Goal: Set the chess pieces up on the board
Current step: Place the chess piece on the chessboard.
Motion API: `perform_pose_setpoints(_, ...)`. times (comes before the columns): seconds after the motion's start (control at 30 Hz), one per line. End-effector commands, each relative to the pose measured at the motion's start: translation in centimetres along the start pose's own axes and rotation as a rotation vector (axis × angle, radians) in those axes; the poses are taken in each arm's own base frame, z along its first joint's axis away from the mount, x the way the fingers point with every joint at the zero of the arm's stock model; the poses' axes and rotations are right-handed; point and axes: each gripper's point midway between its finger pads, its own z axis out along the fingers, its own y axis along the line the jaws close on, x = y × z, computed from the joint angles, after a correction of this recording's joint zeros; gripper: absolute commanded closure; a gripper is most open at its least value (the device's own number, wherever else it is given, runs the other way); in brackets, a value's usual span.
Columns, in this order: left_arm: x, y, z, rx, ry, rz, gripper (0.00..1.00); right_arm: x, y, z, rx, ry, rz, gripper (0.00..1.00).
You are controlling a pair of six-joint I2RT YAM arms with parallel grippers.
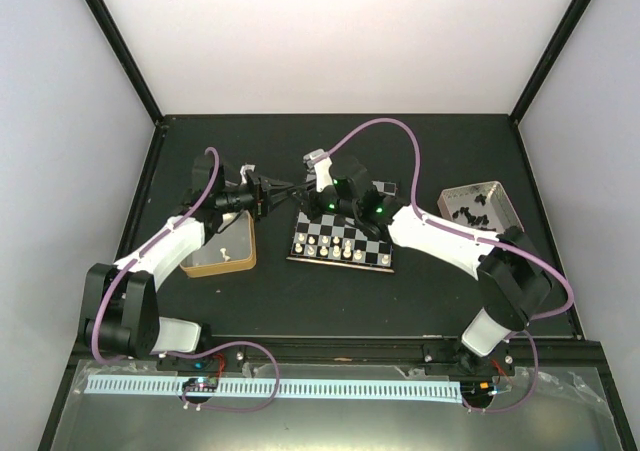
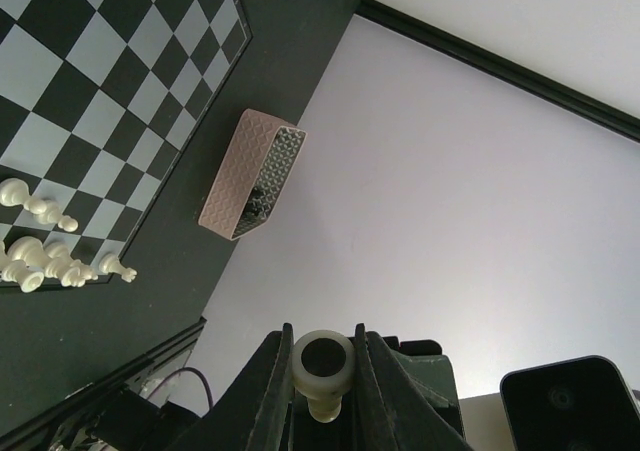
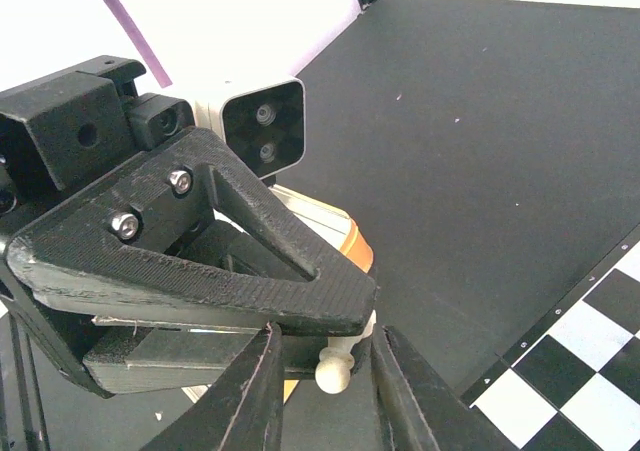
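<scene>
Clamping a cream piece (image 2: 322, 363), left jaws point its head between the open right jaws.

Board (image 1: 318, 233): one. Tins: two, namely one gold-sided tin (image 1: 218, 269) and one pinkish-silver tin (image 1: 478, 188). Cream-white pieces (image 2: 40, 209) on the board: roughly twelve, bunched too tightly for a firm count. Gripped piece (image 2: 322, 366), cream-white: one. Black pieces (image 1: 470, 211) in the pinkish-silver tin: several, too small to count.
</scene>
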Motion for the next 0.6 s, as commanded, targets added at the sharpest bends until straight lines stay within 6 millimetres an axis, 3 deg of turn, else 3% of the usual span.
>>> perform_pose_setpoints(0.0,1.93,-1.32,-0.15,0.038,0.061,0.018,0.92,-0.04,-0.27,0.76,0.022,-0.015,-0.025,0.75)
perform_pose_setpoints(0.57,1.75,-0.70,-0.07,0.034,0.059,-0.001,0.92,0.39,0.55,0.22,-0.042,-0.047,-0.051,0.70)
